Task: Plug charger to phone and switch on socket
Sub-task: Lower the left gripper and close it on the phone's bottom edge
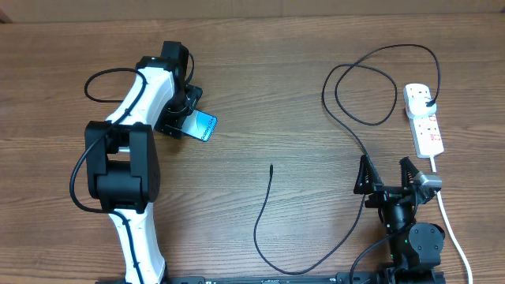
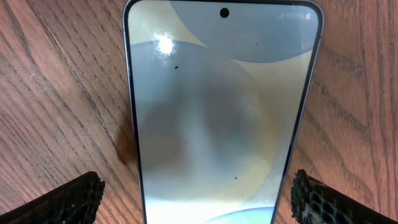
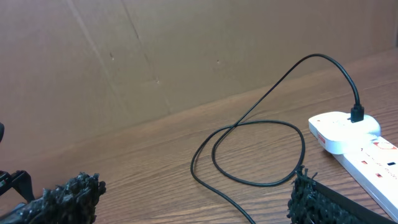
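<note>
The phone (image 1: 205,126) lies flat on the wooden table, its screen bright blue; in the left wrist view the phone (image 2: 217,112) fills the middle. My left gripper (image 1: 184,117) (image 2: 199,199) hovers over its near end, open, one finger on each side and clear of its edges. The charger cable (image 1: 267,197) has its free tip (image 1: 271,166) at mid-table. It curves along the front, passes under my right gripper (image 1: 387,175) (image 3: 193,199), loops (image 3: 261,149) and ends in a black plug (image 3: 357,113) seated in the white socket (image 1: 424,118) (image 3: 367,152). The right gripper is open and holds nothing.
The socket's thick white cord (image 1: 446,213) runs toward the front edge beside the right arm's base. A brown cardboard wall (image 3: 124,62) stands behind the table. The left arm (image 1: 126,158) stretches over the table's left side.
</note>
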